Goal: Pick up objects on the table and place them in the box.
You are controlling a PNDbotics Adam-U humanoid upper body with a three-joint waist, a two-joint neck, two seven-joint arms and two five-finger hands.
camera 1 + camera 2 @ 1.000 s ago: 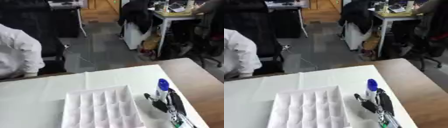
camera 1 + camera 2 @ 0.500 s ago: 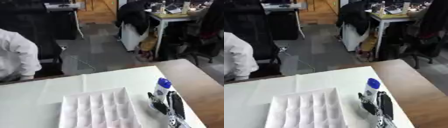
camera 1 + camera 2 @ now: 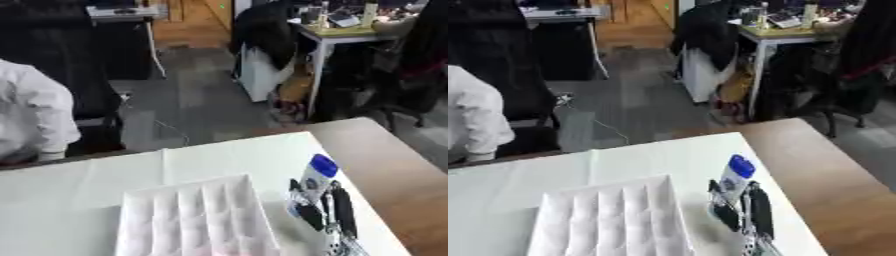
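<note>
We see the right hand (image 3: 325, 212) curled round a white bottle (image 3: 315, 177) with a blue cap, held tilted just right of the white box (image 3: 194, 220), above the white table (image 3: 105, 175). The box looks divided into a grid of squarish compartments, though blur hides detail.

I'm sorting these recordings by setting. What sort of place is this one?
Probably an office or lab workroom. A cluttered desk stands across a grey floor, with a dark jacket hung beside it. In front, a table holds a white divided box, next to which the right hand holds a blue-capped bottle.
</note>
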